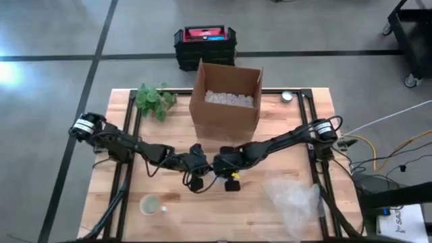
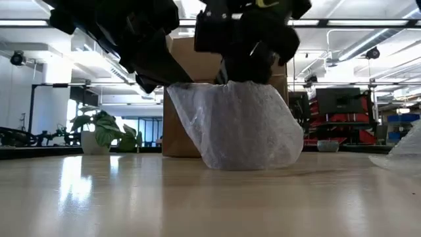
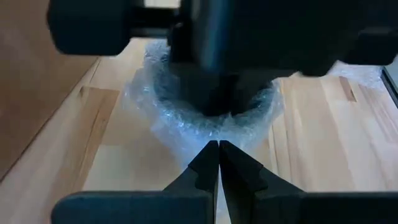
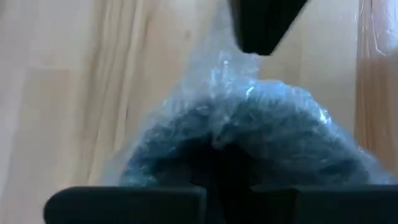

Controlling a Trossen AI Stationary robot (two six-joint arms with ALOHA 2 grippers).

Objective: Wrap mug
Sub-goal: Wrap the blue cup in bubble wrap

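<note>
Mug not visible directly; presumably inside the bubble wrap bundle standing on the counter just in front of the cardboard box, mid-counter between the two arms. Bundle upright, long axis vertical, wrap gathered toward the top. Left gripper beside the bundle, fingers pressed together with the wrap's edge pinched between them, bundle straight ahead. Right gripper directly over the bundle and reaching into its top; fingers nearly closed. Right arm nearer, so tucking the loose top likely falls to it. Counter light wood, with a plant, spare wrap and a small cup. Workshop room behind.
</note>
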